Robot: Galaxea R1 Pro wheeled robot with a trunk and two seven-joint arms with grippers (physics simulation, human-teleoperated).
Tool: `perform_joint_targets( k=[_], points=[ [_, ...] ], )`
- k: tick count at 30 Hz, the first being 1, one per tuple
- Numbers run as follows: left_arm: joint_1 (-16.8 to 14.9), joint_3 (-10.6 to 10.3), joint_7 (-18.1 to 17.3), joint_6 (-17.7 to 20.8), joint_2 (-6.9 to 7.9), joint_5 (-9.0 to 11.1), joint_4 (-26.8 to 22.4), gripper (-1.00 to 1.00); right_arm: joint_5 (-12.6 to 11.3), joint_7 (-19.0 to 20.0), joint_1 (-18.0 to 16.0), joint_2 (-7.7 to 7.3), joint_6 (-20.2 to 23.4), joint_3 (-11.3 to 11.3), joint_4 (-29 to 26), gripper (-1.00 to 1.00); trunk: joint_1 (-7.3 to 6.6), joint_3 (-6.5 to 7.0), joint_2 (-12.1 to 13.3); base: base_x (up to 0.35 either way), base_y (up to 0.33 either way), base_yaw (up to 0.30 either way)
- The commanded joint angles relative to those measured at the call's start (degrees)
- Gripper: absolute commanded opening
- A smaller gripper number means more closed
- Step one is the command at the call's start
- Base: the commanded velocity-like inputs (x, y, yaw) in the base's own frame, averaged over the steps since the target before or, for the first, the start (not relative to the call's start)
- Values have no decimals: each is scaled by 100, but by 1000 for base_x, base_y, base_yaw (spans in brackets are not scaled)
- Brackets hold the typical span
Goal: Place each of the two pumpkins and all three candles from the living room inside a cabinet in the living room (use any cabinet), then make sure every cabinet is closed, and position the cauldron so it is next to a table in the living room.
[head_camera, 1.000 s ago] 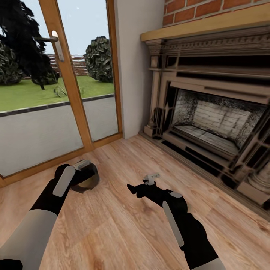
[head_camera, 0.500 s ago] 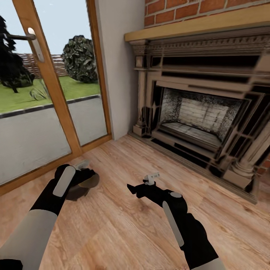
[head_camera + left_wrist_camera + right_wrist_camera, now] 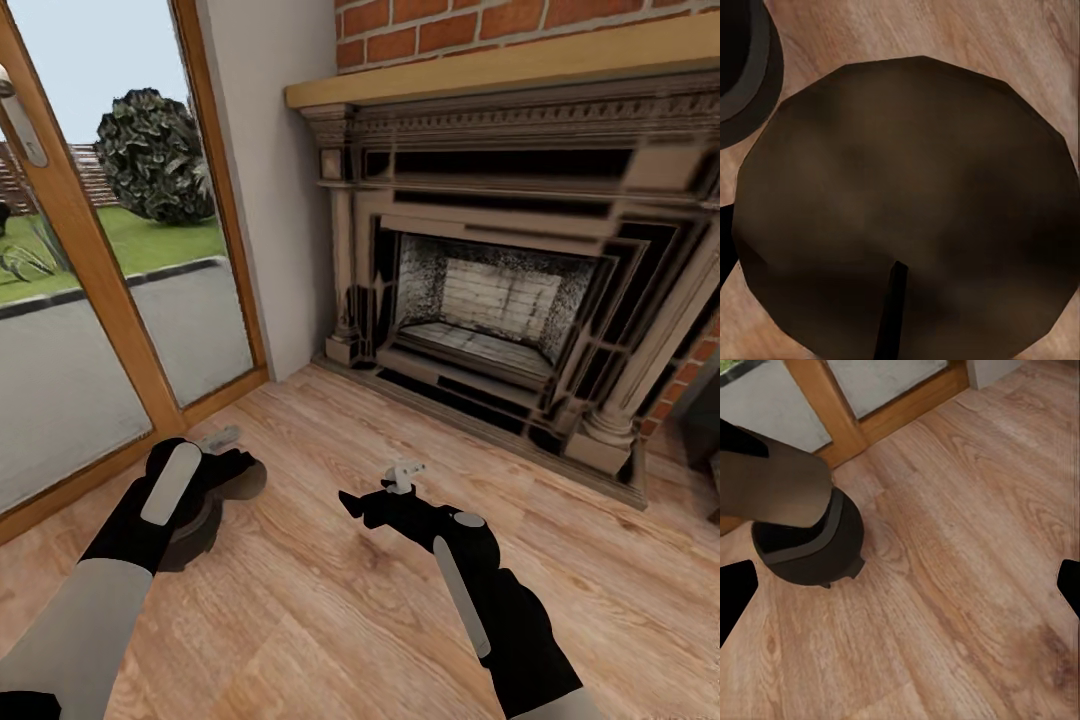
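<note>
Cauldron (image 3: 205, 510) on floor, left gripper (image 3: 215, 472) gripping it; right gripper (image 3: 372, 497) spread, empty.

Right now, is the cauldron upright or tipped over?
Upright: in the right wrist view the cauldron stands on the wood floor, its open rim facing up under the left arm.

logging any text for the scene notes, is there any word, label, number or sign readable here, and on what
None: no readable text shows in any view.
The fireplace, its brick wall, the glass door and the wood floor carry no writing.
The cauldron under the left gripper and the right gripper show no label or number.
</note>
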Motion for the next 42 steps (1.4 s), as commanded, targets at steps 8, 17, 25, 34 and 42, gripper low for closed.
perform_joint_targets(
  k=[8, 17, 25, 34, 42],
  points=[
    [0, -4, -11, 4, 0, -11, 0, -100, 0, 0, 0, 0, 0, 0, 4, 100, 0, 0, 0, 143, 214, -285],
    [-1, -13, -11, 4, 0, -11, 0, -100, 0, 0, -2, 0, -2, 0, 0, 100, 0, 32, 0, 181, 172, -282],
    [-1, -14, -11, 4, 0, -11, 0, -100, 0, 0, 0, 0, -9, 0, 0, 100, 0, 75, 0, 193, 58, -268],
    [0, -23, -11, 4, 0, -11, 0, -100, 0, 0, -1, 0, -8, 1, 0, 100, 0, 127, 0, 202, 1, -260],
    [0, -23, -11, 4, 0, -11, 0, -100, 0, 8, 0, 0, -7, 0, 0, 100, 0, 175, 0, 203, 0, -257]
  ],
)
